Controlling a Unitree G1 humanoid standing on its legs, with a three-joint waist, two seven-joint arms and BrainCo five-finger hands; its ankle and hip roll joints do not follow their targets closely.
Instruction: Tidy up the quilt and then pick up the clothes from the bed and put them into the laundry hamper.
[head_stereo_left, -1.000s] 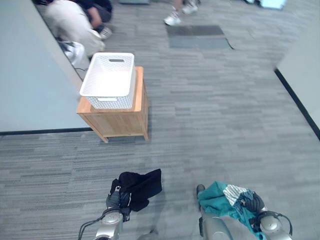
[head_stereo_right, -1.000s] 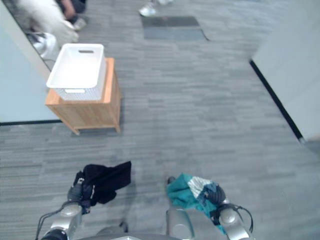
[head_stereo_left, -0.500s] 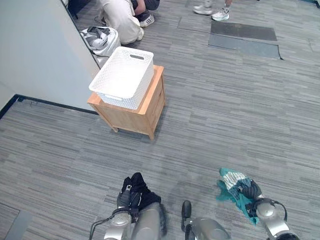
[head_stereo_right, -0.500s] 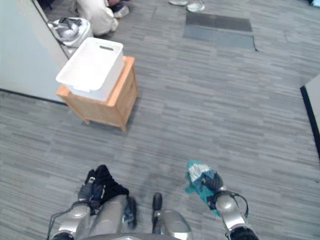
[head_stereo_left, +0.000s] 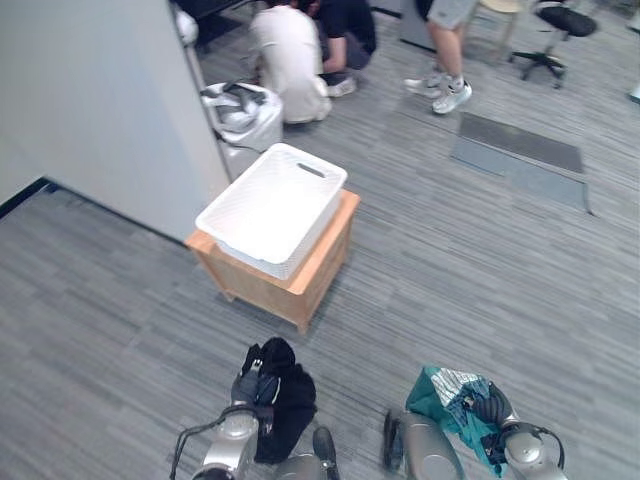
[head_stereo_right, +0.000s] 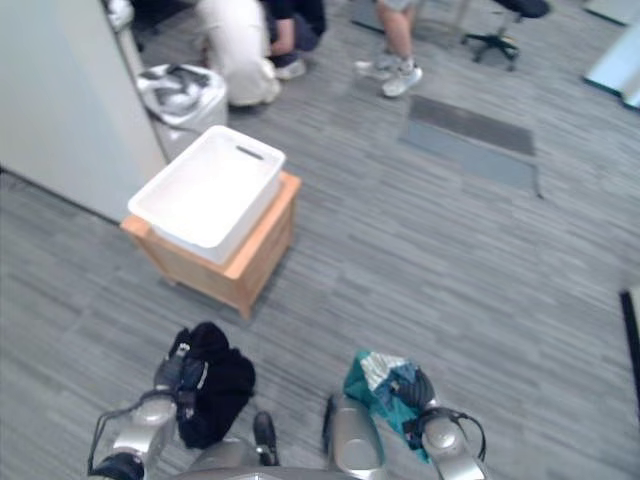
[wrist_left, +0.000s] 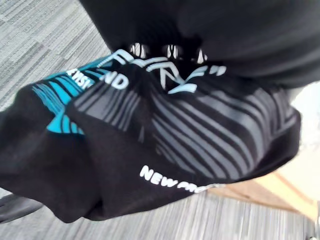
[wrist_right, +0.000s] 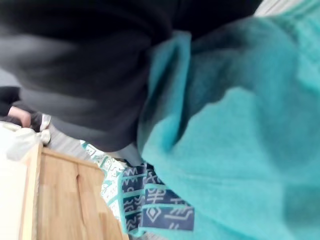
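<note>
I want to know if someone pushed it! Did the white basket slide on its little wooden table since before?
No. The white basket sits on the wooden table as before, overhanging the same side. The whole picture shifted, so the camera moved.

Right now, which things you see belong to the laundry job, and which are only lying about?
For the job:
black garment in the left hand
teal garment in the right hand
white hamper on a wooden stand

Just about:
bagged bin
office chair
people

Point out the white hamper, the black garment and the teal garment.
white hamper (head_stereo_left: 268, 208): left eye view, on its bare inner floor.
black garment (head_stereo_left: 283, 400): left eye view, on the hanging bunch by the left hand.
teal garment (head_stereo_left: 440, 405): left eye view, on the teal fold by the right hand.
</note>
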